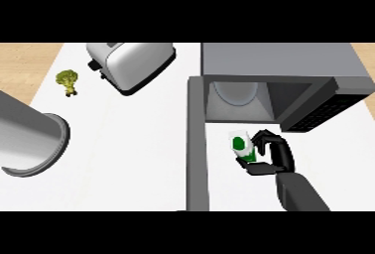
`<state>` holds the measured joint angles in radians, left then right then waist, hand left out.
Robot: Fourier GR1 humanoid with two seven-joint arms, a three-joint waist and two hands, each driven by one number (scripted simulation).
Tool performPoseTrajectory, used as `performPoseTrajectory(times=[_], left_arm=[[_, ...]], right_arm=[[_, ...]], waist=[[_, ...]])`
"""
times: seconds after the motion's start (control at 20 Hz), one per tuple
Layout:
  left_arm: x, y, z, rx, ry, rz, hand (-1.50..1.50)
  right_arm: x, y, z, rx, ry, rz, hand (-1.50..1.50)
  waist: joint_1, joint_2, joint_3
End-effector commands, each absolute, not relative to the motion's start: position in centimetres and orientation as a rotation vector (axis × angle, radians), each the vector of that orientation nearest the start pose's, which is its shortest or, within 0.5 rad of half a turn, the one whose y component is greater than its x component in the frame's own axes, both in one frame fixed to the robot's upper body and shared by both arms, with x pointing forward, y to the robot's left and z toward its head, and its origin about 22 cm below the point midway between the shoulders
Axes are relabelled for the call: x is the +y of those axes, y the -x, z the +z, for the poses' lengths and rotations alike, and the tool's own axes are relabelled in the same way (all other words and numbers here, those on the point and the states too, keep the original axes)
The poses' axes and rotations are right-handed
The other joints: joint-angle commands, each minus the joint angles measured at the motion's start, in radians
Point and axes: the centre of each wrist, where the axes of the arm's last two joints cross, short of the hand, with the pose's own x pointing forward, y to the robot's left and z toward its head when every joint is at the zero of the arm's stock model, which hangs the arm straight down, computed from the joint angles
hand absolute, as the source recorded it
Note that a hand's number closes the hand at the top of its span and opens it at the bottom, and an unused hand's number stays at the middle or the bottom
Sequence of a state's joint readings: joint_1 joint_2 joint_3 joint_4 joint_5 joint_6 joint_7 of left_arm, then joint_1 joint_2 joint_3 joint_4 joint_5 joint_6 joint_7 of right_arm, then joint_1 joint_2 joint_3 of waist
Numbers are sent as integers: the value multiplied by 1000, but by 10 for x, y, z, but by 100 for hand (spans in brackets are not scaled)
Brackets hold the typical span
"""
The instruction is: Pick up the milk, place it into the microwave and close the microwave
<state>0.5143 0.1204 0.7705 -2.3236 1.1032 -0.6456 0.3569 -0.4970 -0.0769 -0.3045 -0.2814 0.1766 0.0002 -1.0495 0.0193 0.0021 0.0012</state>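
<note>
Milk (240, 145), a small white carton with a green mark, sat just in front of the microwave (282, 62) opening, at about 6 o'clock from the cavity. The right hand (275, 154) had its fingers and thumb curled round the carton from the 3 o'clock side. Whether the carton was lifted or on the tabletop (117, 163) could not be told. The left hand did not show.

The microwave door (196, 144) stood swung wide, running toward 6 o'clock along the left of the carton. Inside, the round turntable plate (236, 93) lay clear of other items.

For this step, the carton should have been kept upright and carried toward 12 o'clock, low enough to pass under the cavity's upper lip and centred between door and right wall. Release was best made only once the base rested on the turntable plate. The likely risk was clipping the sill.

A toaster (130, 62), a broccoli floret (67, 81) and a grey pot (29, 139) stood well apart at 9 to 10 o'clock.
</note>
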Motion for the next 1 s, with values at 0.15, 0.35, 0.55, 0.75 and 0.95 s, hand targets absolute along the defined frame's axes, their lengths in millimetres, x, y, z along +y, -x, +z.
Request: performPoseTrajectory(times=[0.15, 0.35, 0.55, 0.75, 0.95], left_arm=[[379, -58, 142, -1923, 262, 32, -150], [379, -75, 144, -1911, 267, -2, -150], [381, -62, 135, -1893, 285, 18, -150], [391, -66, 136, -1902, 254, -5, -150], [375, -79, 134, -1916, 292, -14, -150]], right_arm=[[-238, -328, -109, -1903, 114, 150, 150], [-243, -354, -83, -1895, 140, 152, 150], [-243, -381, -54, -1879, 159, 168, 150], [-260, -402, -22, -1832, 200, 188, 150], [-272, -400, -23, -1833, 217, 210, 150]], waist=[[-5, 2, 0], [0, 7, 0], [18, 8, 0], [21, 10, 0], [34, 20, 2]])
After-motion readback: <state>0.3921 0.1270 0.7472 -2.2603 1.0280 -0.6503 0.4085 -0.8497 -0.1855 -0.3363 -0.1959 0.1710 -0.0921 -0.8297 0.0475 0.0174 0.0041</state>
